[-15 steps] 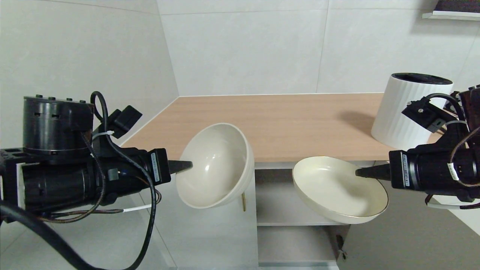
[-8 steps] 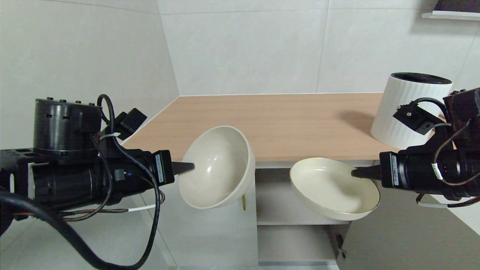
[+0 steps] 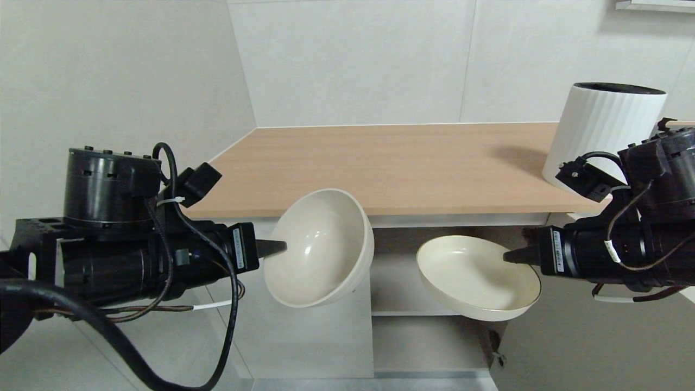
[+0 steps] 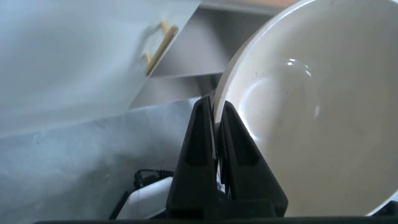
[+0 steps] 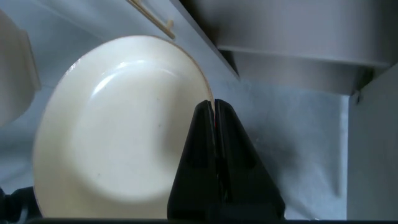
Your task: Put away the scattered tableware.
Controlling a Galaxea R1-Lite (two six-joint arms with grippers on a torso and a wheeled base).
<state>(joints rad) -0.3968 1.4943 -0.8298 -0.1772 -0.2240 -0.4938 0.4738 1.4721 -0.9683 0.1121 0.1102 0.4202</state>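
Cream bowl (image 3: 320, 250): tipped on its side, up in the air by the table's (image 3: 391, 168) front edge
Plate (image 3: 478, 277): tilted, in front of the open shelf (image 3: 393, 312)
Left end effector (image 3: 281, 247): pinched tight on bowl rim
Right end effector (image 3: 507, 255): clamped on plate rim

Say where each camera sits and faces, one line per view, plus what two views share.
Head view: on the head, facing forward and down at the counter and cabinet; both arms show, left pincer gripping the bowl, right pincer the plate.
Left wrist view: on that wrist, along its pincer toward the bowl.
Right wrist view: on that wrist, along its pincer toward the plate.
Shared: head and left wrist both show the bowl.
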